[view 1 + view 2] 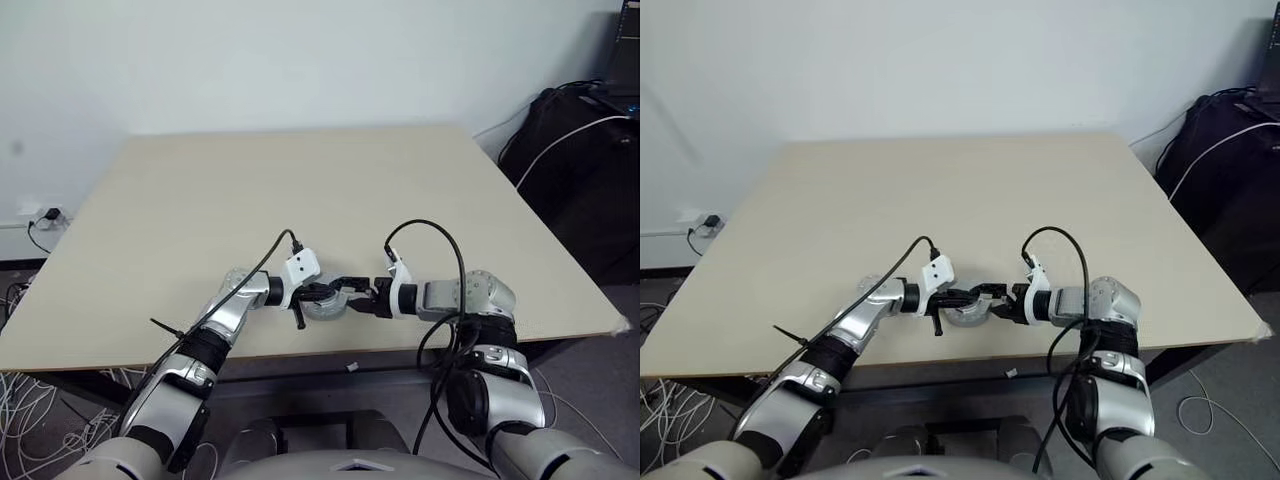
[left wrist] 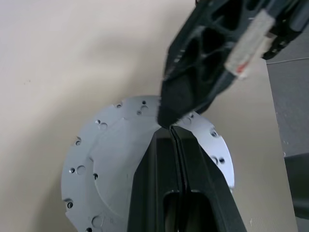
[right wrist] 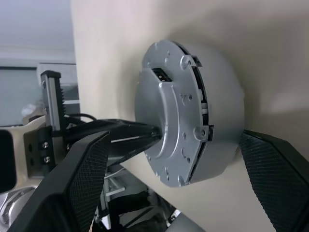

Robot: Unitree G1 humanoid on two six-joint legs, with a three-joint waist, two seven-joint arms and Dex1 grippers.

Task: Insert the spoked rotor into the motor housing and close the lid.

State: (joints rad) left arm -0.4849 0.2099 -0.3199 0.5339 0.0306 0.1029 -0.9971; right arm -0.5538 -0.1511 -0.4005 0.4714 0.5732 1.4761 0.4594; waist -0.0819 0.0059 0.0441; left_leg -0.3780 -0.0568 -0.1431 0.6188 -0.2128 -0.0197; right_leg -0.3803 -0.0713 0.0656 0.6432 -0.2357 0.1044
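The motor housing (image 3: 224, 96) stands on the table near its front edge, a silver-grey round body. The lid (image 3: 169, 111) lies on top of it, also seen as a pale disc with small holes (image 2: 108, 154). My left gripper (image 2: 172, 129) is shut, and its fingertips rest on the middle of the lid. My right gripper (image 3: 175, 137) is open, with one finger above the lid's edge and the other low beside the housing's wall. In the left eye view the housing (image 1: 327, 307) sits between the left gripper (image 1: 318, 293) and the right gripper (image 1: 350, 298). The spoked rotor is hidden.
The table's front edge (image 1: 330, 352) runs just below the housing. A black bag (image 1: 580, 170) stands past the table's right side. Cables lie on the floor at the left (image 1: 30, 400).
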